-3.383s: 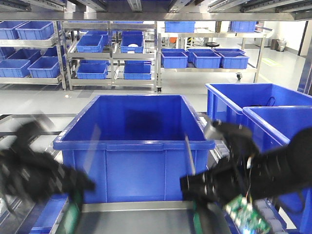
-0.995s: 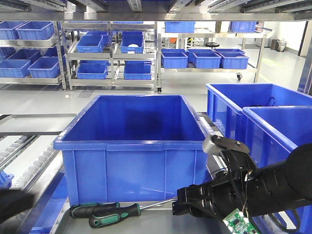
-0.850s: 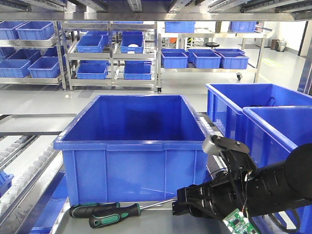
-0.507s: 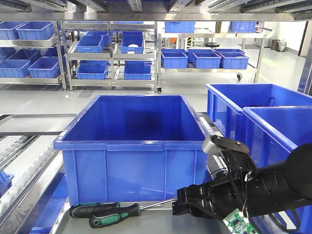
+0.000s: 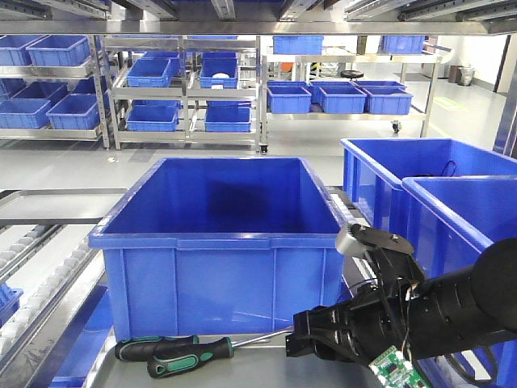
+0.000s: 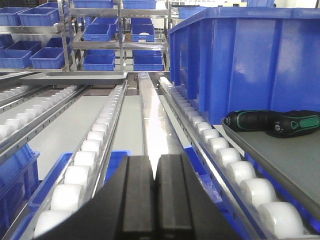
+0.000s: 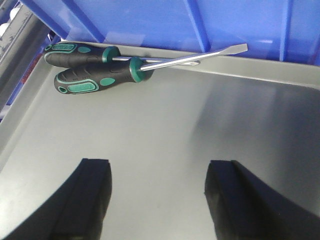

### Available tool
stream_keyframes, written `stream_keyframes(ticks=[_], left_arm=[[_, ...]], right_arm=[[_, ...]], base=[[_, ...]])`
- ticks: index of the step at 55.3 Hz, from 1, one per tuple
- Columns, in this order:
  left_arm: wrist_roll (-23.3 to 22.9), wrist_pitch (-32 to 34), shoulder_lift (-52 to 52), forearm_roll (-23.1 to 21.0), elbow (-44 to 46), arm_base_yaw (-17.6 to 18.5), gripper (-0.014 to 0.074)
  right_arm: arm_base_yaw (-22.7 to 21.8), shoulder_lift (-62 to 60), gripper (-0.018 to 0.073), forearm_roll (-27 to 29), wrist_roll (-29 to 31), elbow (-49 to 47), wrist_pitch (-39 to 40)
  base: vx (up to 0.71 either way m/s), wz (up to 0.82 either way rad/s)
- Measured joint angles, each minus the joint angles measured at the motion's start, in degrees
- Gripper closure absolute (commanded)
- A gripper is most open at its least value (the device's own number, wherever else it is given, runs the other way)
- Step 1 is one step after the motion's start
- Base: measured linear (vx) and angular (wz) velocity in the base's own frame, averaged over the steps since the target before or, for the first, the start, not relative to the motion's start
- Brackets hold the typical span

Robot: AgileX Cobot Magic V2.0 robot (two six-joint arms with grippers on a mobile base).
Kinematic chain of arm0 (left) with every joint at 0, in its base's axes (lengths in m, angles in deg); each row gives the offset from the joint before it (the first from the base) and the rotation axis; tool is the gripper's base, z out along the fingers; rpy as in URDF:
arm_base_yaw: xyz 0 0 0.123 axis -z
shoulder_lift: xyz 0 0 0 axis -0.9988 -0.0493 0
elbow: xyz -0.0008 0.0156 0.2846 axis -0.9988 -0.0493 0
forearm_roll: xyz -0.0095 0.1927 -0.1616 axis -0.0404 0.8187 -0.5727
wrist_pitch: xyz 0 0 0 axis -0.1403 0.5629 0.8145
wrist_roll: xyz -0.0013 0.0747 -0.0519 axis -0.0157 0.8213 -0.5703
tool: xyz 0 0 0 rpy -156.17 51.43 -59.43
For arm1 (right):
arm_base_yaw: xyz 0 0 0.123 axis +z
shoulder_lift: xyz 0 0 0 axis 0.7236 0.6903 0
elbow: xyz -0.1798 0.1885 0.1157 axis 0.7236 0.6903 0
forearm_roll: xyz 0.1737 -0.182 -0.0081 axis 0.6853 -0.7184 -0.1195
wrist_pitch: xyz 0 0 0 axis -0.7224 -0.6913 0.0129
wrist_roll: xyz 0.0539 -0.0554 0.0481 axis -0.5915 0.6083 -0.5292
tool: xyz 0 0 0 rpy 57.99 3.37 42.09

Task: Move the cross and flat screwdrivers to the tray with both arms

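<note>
A: On the shallow grey metal tray (image 7: 165, 150), along its far rim, two long screwdrivers with chunky black-and-green handles and thin silver shafts. Front one (image 7: 100, 75) ends in a flat blade tip resting on the tray's rim; rear one (image 7: 75, 54) lies just behind, touching it, shafts crossing. Tip of the rear one hidden, so cannot tell which kind.

B: And the containers?

A: Right behind the tray, a deep blue plastic bin (image 5: 222, 242), nothing visible inside. To the right, two more big blue bins (image 5: 436, 182); contents cannot be made out.

B: Grippers?

A: Right gripper (image 7: 157, 200): black fingers (image 7: 92, 197) spread wide over bare tray metal, holding nothing, well apart from the screwdrivers. Left gripper (image 6: 152, 195): black fingers pressed together, nothing between them, off to the left of the tray over a roller conveyor (image 6: 95, 145).

B: Surface and room?

A: White rollers in steel rails run along both sides of a steel strip; same handles seen from the left wrist at the tray's far left corner. Beyond, pale grey floor and steel racks (image 5: 186, 89) stacked with small blue bins.
</note>
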State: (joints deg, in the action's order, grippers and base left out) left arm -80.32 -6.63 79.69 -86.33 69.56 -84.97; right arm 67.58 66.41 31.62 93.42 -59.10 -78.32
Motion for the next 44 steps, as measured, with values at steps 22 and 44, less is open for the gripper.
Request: stream_keyframes(ticks=[22,44], left_arm=[[0.0,0.1,0.0,0.0,0.0,0.0,0.0602],[0.0,0.3,0.0,0.0,0.0,0.0,0.0602]], right_arm=[[0.0,0.0,0.009,0.0,0.0,0.0,0.0],[0.0,-25.0,0.0343,-10.5,-2.4,17.6,2.7]], base=[[0.0,0.0],[0.0,0.0]])
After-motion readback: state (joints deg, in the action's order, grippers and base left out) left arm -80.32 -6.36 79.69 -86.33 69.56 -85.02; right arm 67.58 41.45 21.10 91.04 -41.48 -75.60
